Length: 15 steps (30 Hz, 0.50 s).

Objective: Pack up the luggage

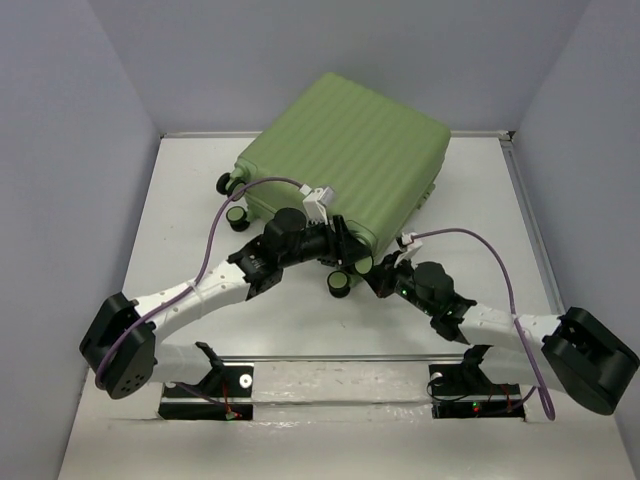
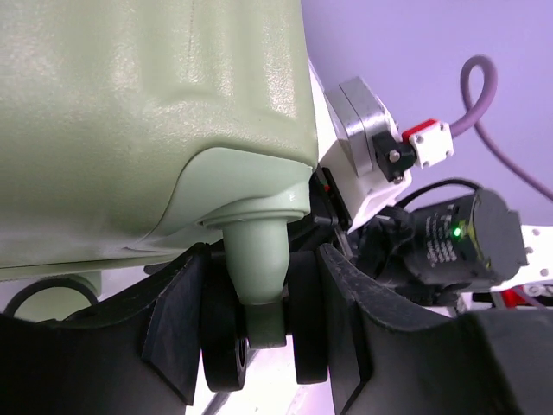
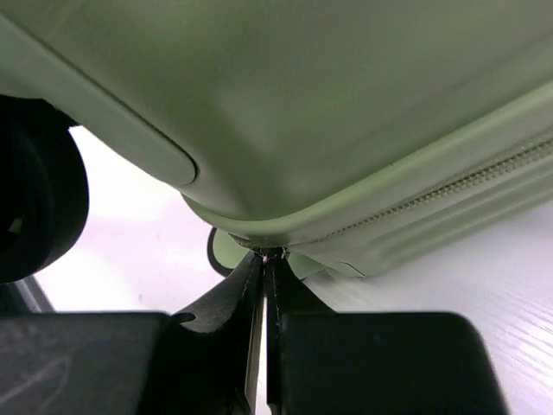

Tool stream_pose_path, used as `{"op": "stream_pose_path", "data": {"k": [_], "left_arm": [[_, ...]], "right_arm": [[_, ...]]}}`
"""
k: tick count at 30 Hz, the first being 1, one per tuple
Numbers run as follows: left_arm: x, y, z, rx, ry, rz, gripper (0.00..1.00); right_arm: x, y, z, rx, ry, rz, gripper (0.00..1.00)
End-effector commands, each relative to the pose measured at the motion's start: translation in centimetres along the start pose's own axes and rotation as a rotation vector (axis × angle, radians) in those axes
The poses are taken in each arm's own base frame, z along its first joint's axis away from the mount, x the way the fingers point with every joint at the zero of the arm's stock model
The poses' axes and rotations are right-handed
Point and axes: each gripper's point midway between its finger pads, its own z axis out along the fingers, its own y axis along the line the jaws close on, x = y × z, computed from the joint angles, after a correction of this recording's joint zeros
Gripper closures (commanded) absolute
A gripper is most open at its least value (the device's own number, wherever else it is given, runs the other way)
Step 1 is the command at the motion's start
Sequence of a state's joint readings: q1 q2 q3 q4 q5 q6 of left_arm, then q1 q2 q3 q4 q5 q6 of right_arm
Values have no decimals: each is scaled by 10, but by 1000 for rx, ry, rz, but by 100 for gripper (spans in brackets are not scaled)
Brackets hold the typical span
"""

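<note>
The luggage [image 1: 345, 150] is a closed light-green ribbed suitcase lying flat at the back of the table. My left gripper [image 1: 340, 258] reaches its near corner. In the left wrist view both fingers [image 2: 173, 328] press the sides of a black twin wheel [image 2: 223, 346] under a green stem, so that gripper [image 2: 259, 346] is held part open by the wheel. My right gripper [image 1: 380, 268] meets the same corner from the right. In the right wrist view it [image 3: 263, 259] is shut, with a small metal zipper pull pinched at the zipper seam [image 3: 484, 177] of the shell [image 3: 302, 104].
Two more black wheels with green hubs [image 1: 237, 215] stick out at the suitcase's left side, and another [image 1: 340, 283] sits below the left gripper. Grey walls enclose the white table [image 1: 180, 230]. Purple cables [image 1: 470, 240] arc over both arms.
</note>
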<state>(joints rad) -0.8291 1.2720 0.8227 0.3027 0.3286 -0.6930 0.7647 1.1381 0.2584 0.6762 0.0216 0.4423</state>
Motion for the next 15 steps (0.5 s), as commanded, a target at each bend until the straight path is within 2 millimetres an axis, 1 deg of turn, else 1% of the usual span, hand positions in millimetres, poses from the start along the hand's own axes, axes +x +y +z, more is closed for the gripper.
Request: {"op": "stream_pose_path", "data": {"k": [1,2,3,4,5,6,8,9,12,13,14,15], "left_arm": [[-7,-74,-8,295,-72,-8,94],[-15,-83,-9,331,-113,-44,94],[-14,-83,-8,325,-115,-47,94],[-18,-96,-10,370,-139,-74,94],[-22,-101,-10,383,-158,-86,94],[-31,-109,-11,408,-202,-94,94],[-38,-120,-13,436,-237,-130,94],[-45,-130,-16,467,-265,-136,94],[-53,-147,-19,511,-316,-166,94],[-57,-153,-18,527,-329,-173,94],[-60,-157,-19,543,-340,-187,94],[-64,-166,-22,571,-359,-197,94]], "right_arm": [[-80,46,-12,-119,-346,67,93],[-83,46,-14,-99,-371,76,93],[-86,51,-17,-104,-388,83,93],[-85,61,-21,-127,-394,87,93],[-90,61,-24,-112,-422,100,93],[-89,64,-27,-111,-428,97,93],[-88,67,-31,-89,-453,110,93],[-86,66,-31,-80,-455,112,93],[-79,66,-30,-65,-469,138,93],[-88,70,-31,-69,-510,163,93],[-89,75,-29,-76,-520,166,93],[-79,85,-24,-90,-497,137,93]]}}
